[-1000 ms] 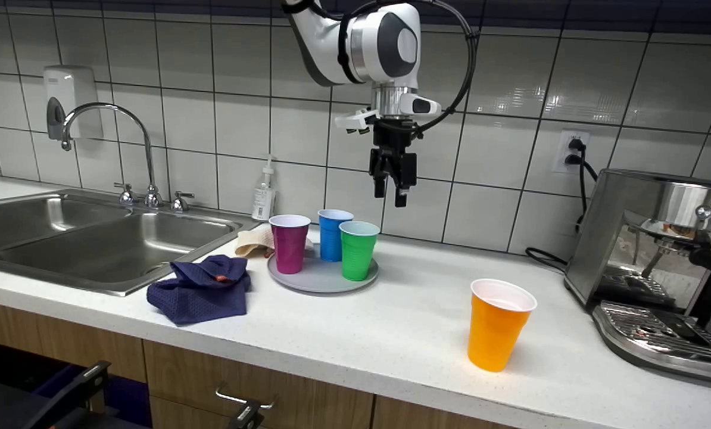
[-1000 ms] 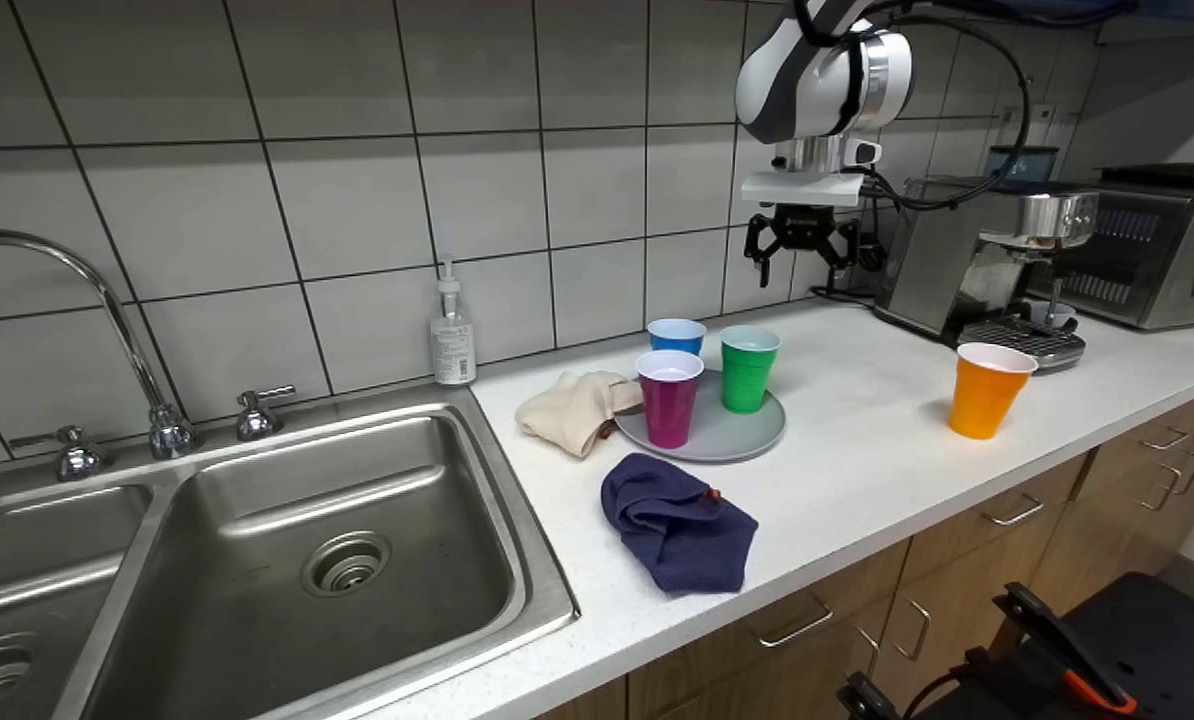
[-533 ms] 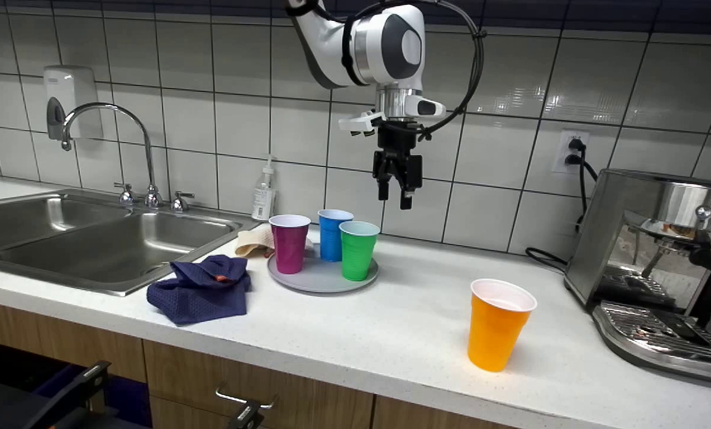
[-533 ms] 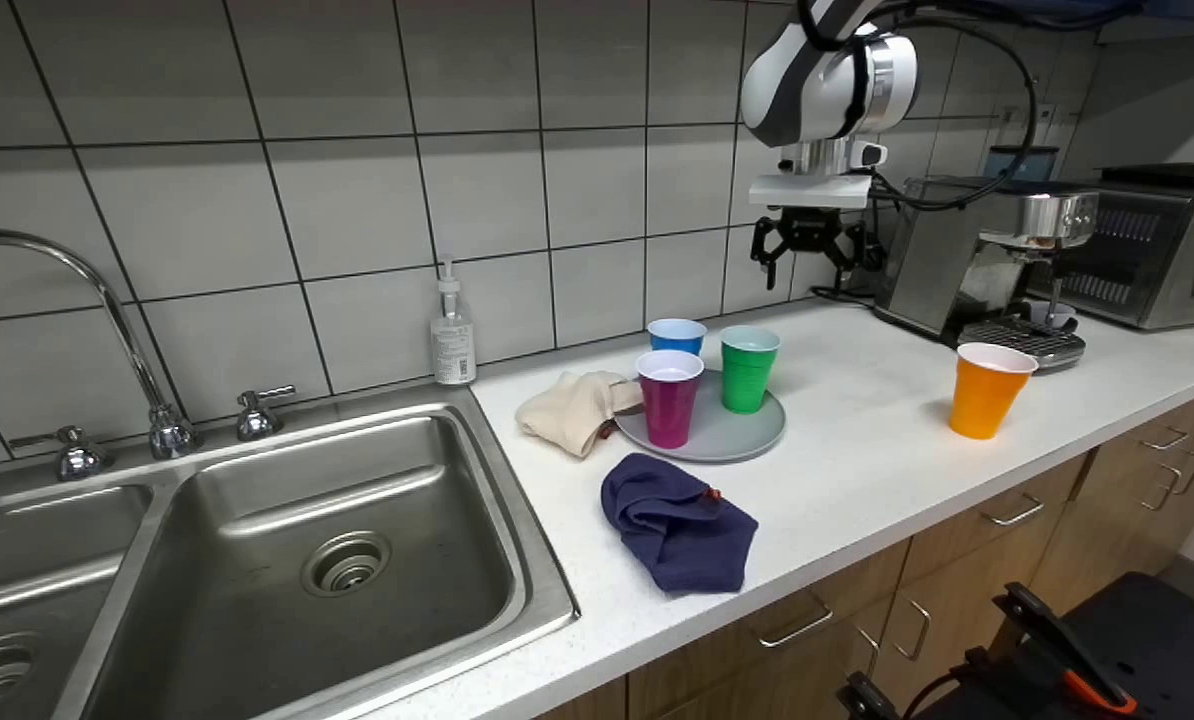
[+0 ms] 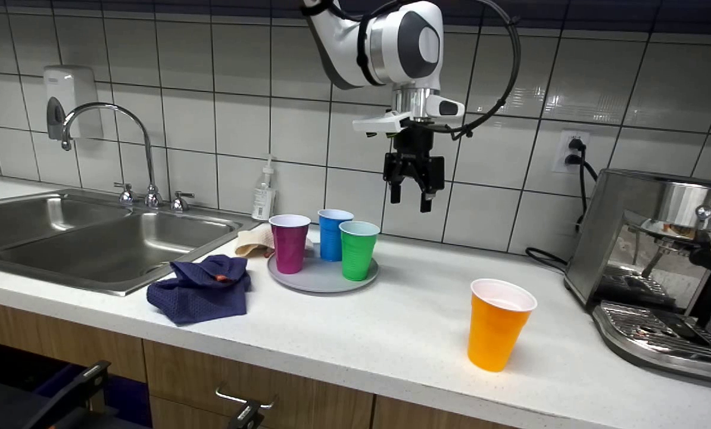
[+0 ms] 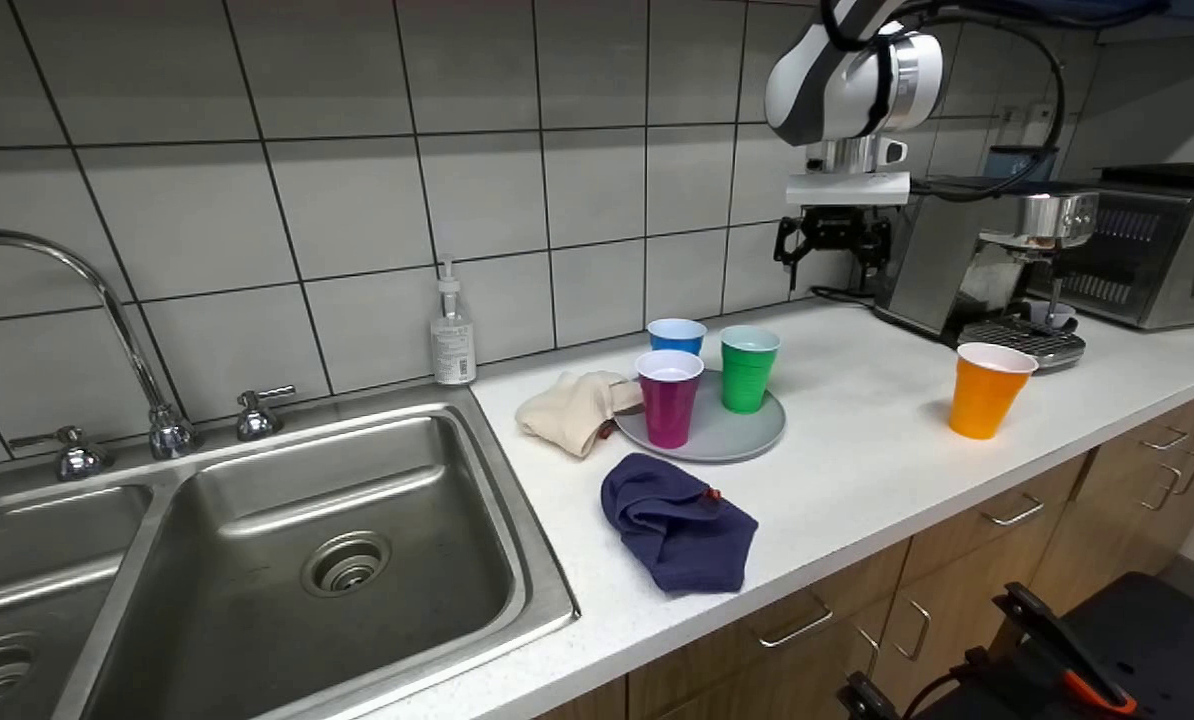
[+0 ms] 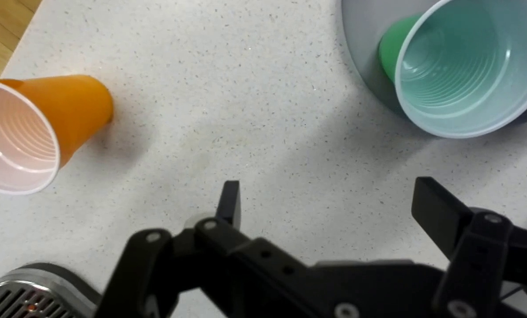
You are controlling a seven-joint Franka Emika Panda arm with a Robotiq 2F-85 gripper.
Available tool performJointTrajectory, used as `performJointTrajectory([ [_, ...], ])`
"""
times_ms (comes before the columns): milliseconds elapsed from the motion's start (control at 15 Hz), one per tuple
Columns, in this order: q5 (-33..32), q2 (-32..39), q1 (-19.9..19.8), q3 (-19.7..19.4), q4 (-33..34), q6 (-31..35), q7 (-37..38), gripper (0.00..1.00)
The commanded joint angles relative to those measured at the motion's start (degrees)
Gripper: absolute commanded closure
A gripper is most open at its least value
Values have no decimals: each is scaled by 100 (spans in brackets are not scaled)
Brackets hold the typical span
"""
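The green cup (image 5: 357, 255) stands upright on a grey plate (image 5: 321, 283), and the orange cup (image 5: 498, 333) stands upright by itself on the white counter (image 5: 415, 316), toward its front edge. In the wrist view the gripper (image 7: 327, 187) hangs over the counter between these two cups, touching neither, its fingers (image 7: 441, 216) spread wide and speckled counter showing through the gap. Sharing the plate with the green cup are the blue cup (image 5: 333, 239) and the purple cup (image 5: 290, 247), both upright, the purple one on the side toward the steel sink (image 6: 427, 560). By the plate's edge lies a rumpled beige cloth (image 6: 569, 412); whether the two touch is hard to tell. A bunched navy cloth (image 6: 679, 525) lies nearer the counter's front edge, beside the sink. At the sink's rear corner, close to the tiled wall (image 6: 352, 215), a pump bottle (image 6: 454, 345) stands upright. Away from the sink, near the orange cup, sits the coffee machine (image 5: 668, 205), an oven-like appliance (image 6: 1152, 258) beyond it
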Motion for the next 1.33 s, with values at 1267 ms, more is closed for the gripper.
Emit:
performJointTrajectory([
  [1267,293,-520,-1007,88,-578,122,-3137,0],
])
